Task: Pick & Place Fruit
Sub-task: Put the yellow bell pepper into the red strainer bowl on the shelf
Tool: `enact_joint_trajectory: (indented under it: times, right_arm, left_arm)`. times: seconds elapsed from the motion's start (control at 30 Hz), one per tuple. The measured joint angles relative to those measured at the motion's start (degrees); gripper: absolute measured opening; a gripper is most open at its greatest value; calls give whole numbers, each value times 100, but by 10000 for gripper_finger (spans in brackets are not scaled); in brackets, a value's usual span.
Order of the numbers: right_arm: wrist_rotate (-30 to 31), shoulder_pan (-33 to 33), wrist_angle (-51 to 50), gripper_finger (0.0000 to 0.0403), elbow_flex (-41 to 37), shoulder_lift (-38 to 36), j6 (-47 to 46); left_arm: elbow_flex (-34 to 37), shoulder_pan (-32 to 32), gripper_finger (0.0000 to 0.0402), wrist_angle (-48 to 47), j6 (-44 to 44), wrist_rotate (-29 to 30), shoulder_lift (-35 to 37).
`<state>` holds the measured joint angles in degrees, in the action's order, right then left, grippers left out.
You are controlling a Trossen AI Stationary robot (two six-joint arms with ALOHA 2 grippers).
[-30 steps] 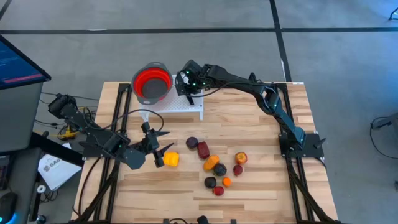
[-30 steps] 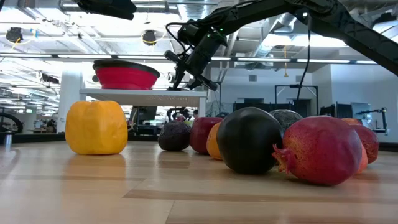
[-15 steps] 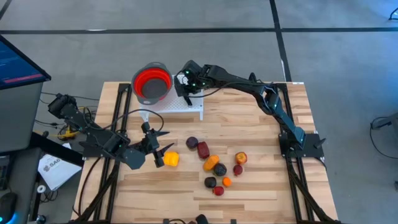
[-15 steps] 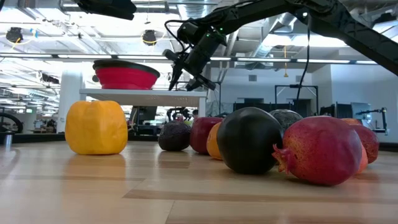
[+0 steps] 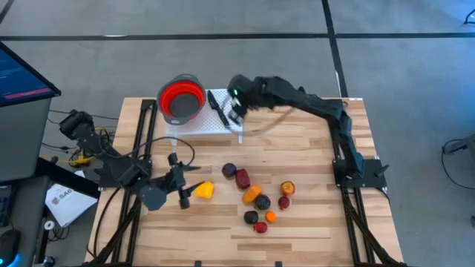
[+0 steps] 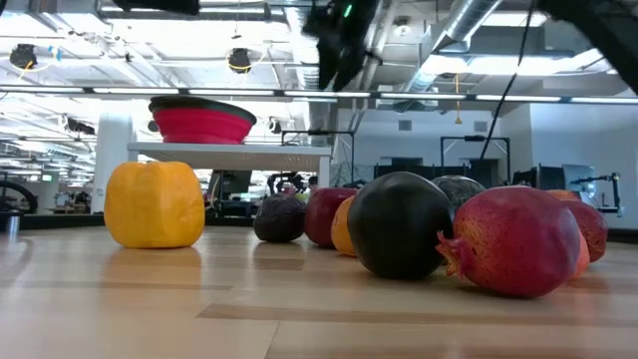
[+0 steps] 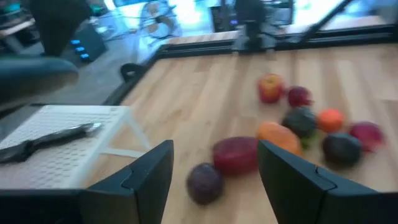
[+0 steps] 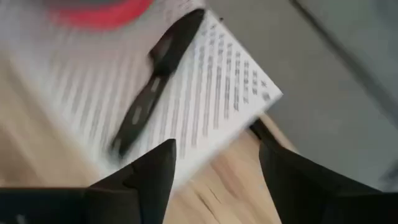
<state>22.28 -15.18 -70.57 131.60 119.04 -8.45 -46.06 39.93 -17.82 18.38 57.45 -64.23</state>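
Several small toy fruits lie on the wooden table: a yellow one [image 5: 203, 190] apart at the left, then a cluster with a purple one [image 5: 229, 170], a dark red one [image 5: 242, 178], an orange one [image 5: 252, 194] and a black one [image 5: 251, 216]. My left gripper [image 5: 185, 191] hovers open just left of the yellow fruit, above its height, with nothing between its fingers [image 7: 214, 149]. My right gripper [image 5: 236, 111] is open and empty, raised over the right end of the white rack [image 5: 211, 120].
A black-handled knife [image 8: 155, 87] lies flat on the white rack. The red bowl [image 5: 182, 98] stands at the rack's left end. In the low view the rack [image 6: 229, 152] is a raised platform behind the fruit. Bare wood lies along the near and right edges.
My right gripper has risen well clear of the rack, rolled at the wrist, and shifted toward the table's right edge; the knife stays flat on the rack. My left gripper has swung a little toward the near edge beside the yellow fruit, which has kept its place.
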Motion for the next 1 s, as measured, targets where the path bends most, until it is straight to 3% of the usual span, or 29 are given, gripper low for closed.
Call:
enact_joint_trajectory:
  times: [0.1, 0.2, 0.43, 0.57, 0.8, 1.0]
  right_arm:
    - [688, 671, -264, 213, -510, -525, 379]
    - [1145, 1369, 259, 206, -1742, -1172, 399]
    - [1373, 2776, 3820, 195, -6234, -3184, 147]
    - [1373, 3333, 5574, 191, -8052, -3963, -324]
    - [1379, 3565, 7623, 180, -9568, -4534, -602]
    - [1373, 3376, 8434, 172, -9732, -4415, -80]
  left_arm:
    - [-3, 287, 221, 39, 94, -178, -30]
    - [-69, 489, 215, 39, 52, -564, -199]
    - [-606, 478, 193, -15, -438, -1346, -1203]
    - [-661, 348, 196, -119, -678, -1540, -1445]
    - [-653, -483, 262, -1271, 588, -2536, -1108]
    - [-279, -887, 317, -1306, 358, -2949, -1245]
